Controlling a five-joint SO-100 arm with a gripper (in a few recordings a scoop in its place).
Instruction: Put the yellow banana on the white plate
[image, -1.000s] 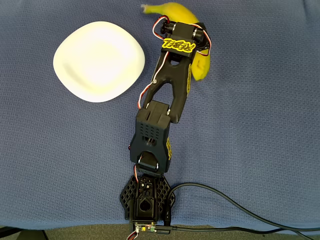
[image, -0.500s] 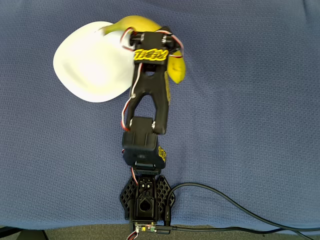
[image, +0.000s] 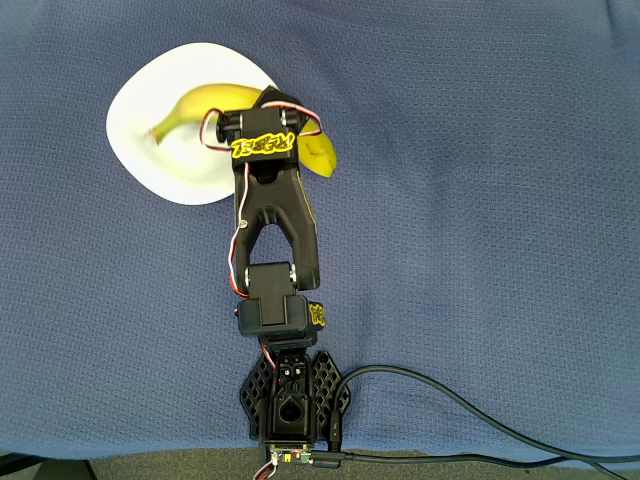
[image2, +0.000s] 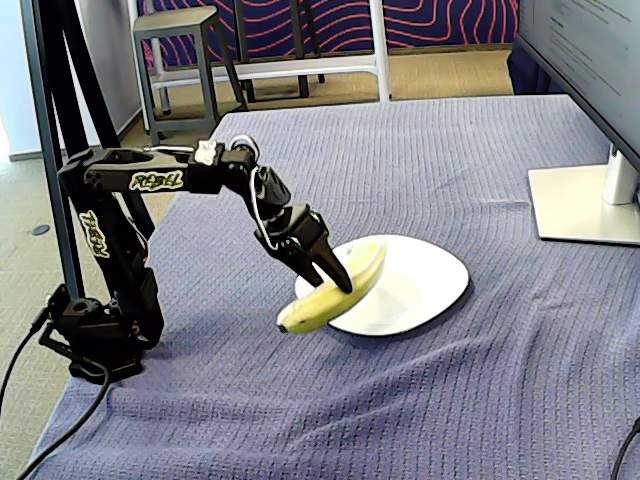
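Pincer: your pincer (image2: 330, 268) is pinching the yellow banana (image2: 335, 287) near its middle, dark fingers (image2: 322, 262) pointing down and to the right in the fixed view.
Banana position: you are holding it tilted over the near-left edge of the white plate (image2: 420, 285) in the fixed view, its lower end sticking out past the rim above the cloth, its upper end over the dish. Whether it is touching the plate, you cannot tell from either view.
Banana, overhead: the yellow banana (image: 195, 103) is lying across the white plate (image: 135, 120), stem end pointing left over the dish, the other end jutting past the plate's right rim.
Arm: your black arm (image: 272, 205) is reaching from its base (image: 292, 398) at the bottom edge up to the plate's right side, covering the banana's middle in the overhead view.
Bench: the bench (image2: 420, 160) is wearing a blue-grey woven cloth, wrinkling a little around the plate.
Surroundings: a monitor stand (image2: 585, 200) is sitting at the right edge of the fixed view, well apart from the plate; a stool (image2: 180, 50) is standing on the floor beyond the bench.
Cables: a black cable (image: 470, 410) is running from the base toward the lower right in the overhead view.
Obstructions: the cloth between plate and monitor stand is lying bare.
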